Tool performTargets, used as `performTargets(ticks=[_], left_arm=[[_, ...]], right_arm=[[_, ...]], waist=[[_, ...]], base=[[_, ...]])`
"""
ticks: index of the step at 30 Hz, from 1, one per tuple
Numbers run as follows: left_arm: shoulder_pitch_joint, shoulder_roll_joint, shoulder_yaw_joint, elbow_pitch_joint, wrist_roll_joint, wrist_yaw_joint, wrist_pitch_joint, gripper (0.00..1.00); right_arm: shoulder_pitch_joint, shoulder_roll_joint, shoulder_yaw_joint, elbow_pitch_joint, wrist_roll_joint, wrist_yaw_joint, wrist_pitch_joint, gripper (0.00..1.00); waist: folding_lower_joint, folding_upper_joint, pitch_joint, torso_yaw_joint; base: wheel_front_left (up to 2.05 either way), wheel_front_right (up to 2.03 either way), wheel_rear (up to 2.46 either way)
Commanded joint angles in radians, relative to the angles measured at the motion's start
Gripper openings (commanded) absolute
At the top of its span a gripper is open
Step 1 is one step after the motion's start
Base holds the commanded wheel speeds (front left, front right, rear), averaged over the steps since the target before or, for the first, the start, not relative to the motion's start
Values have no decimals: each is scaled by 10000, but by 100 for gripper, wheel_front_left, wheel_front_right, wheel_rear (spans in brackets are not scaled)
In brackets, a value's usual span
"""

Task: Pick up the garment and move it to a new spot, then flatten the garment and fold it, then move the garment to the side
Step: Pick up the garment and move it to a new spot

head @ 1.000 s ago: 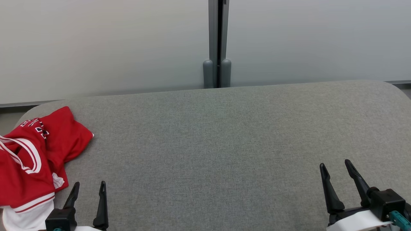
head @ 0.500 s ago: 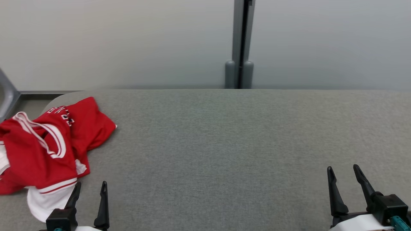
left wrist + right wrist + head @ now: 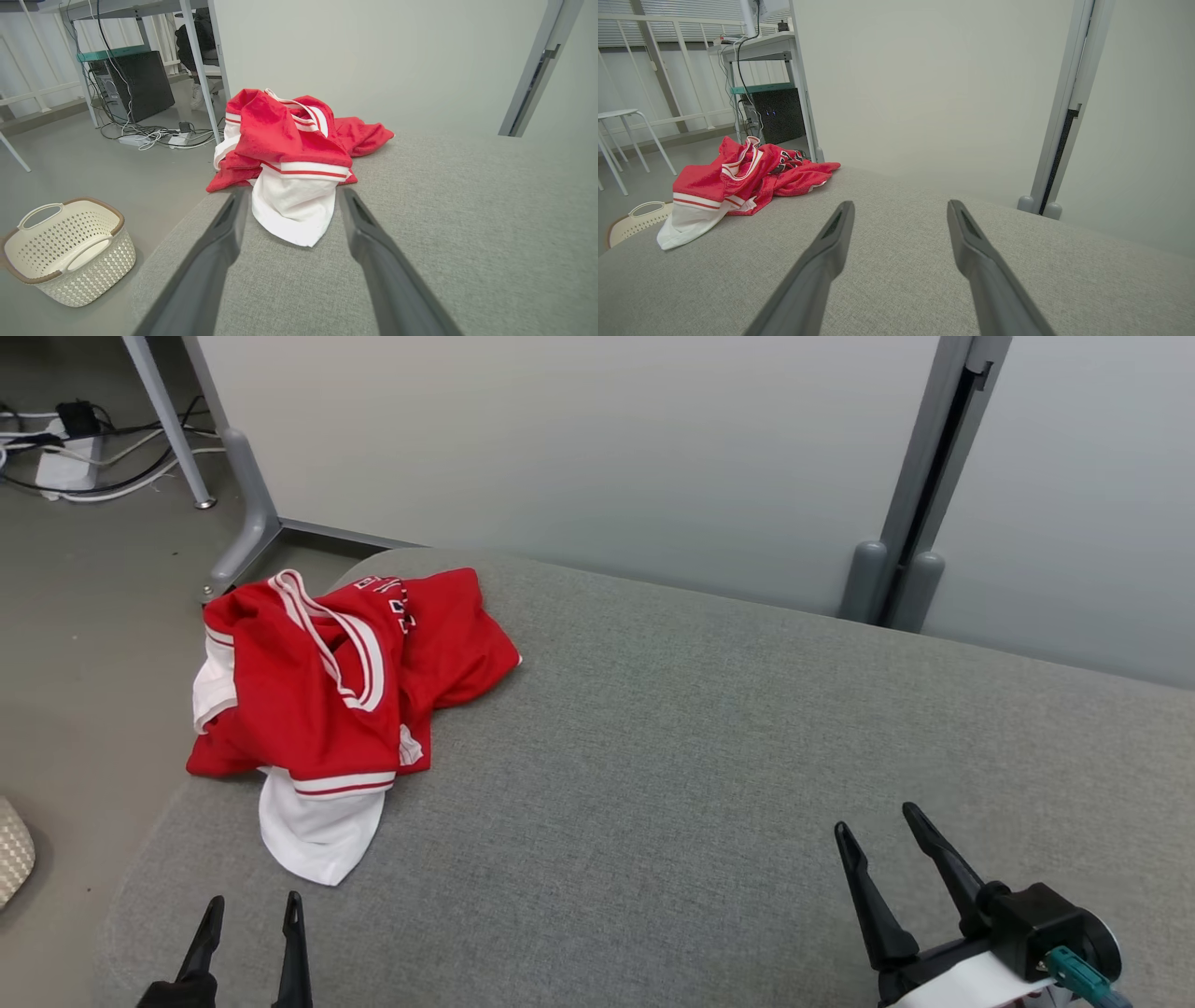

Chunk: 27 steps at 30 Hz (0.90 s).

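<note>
The garment point(image 3: 317, 691) is a red jersey with white trim and a white lining flap, crumpled at the far left corner of the grey padded table point(image 3: 700, 756). It also appears in the left wrist view as a red and white heap point(image 3: 289, 154) just beyond my fingertips, and in the right wrist view at the left point(image 3: 738, 182). My left gripper point(image 3: 250, 907) stands open at the bottom left, a short way in front of the white flap and apart from it. My right gripper point(image 3: 878, 826) is open at the lower right over bare table, far from the garment.
A white perforated laundry basket point(image 3: 65, 252) stands on the floor left of the table. Table legs point(image 3: 233, 513), cables and a power strip point(image 3: 65, 448) lie on the floor beyond. A pale partition wall with a grey post point(image 3: 915, 523) runs behind the table.
The head camera has turned left, so the whole picture shifted right and the garment and floor came into full view. Both grippers stay open; the garment itself lies as before.
</note>
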<state>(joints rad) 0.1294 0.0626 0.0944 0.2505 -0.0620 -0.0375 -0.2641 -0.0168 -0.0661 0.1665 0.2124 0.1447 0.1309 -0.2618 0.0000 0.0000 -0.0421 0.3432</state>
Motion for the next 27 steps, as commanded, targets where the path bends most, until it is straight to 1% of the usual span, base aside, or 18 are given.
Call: performTargets(ticks=[1,3,5,8,9,11,16,19,23,24,25,26,27], left_arm=[[-244,15,-62,-118,-28,14,-7,100],[-514,9,-100,-172,-93,-41,-7,100],[-922,206,4,160,-201,-101,95,100],[-2147,358,-91,690,-237,-191,662,100],[-2147,358,-91,690,-237,-191,662,100],[-2985,432,-150,1075,-308,-207,1274,100],[-5135,673,-150,2051,-449,-123,2627,100],[-6061,860,-37,3028,-478,138,3365,100],[-6969,993,8,4350,-577,238,3708,100],[-7058,985,14,4701,-645,212,3736,94],[-7159,1002,41,5034,-693,181,3775,53],[-7256,1054,7,5310,-690,123,3730,0],[-7323,1124,-12,5584,-677,116,3661,0]], right_arm=[[-54,-44,71,-1,72,-2,-50,100],[-64,-74,171,-58,112,-2,-50,100],[-119,-176,230,-155,143,-2,-50,100],[-388,-458,315,-363,122,-2,-48,100],[-388,-458,315,-363,122,-2,-48,100],[-641,-701,479,-502,113,-2,-50,100],[-1379,-1207,816,-769,250,-2,-48,100],[-1698,-1410,1042,-854,364,-2,-48,100],[-1948,-1614,1149,-954,565,-2,-48,100],[-1969,-1635,1146,-959,606,-2,-48,100],[-1984,-1644,1134,-951,631,-2,-48,100],[-2008,-1650,1146,-926,667,-2,-50,100],[-2018,-1645,1130,-898,684,-2,-48,100]], waist=[[0,0,66,77],[0,0,175,77],[0,0,404,58],[0,0,1123,13],[0,0,1123,13],[0,0,1716,-79],[0,0,3113,-353],[0,0,3738,-546],[0,0,4177,-744],[0,0,4206,-778],[0,0,4212,-810],[0,0,4181,-845],[0,0,4121,-878]], base=[[0,0,0],[0,0,0],[0,0,0],[0,0,0],[0,0,0],[0,0,0],[0,0,0],[0,0,0],[0,0,0],[0,0,0],[0,0,0],[0,0,0],[0,0,0]])
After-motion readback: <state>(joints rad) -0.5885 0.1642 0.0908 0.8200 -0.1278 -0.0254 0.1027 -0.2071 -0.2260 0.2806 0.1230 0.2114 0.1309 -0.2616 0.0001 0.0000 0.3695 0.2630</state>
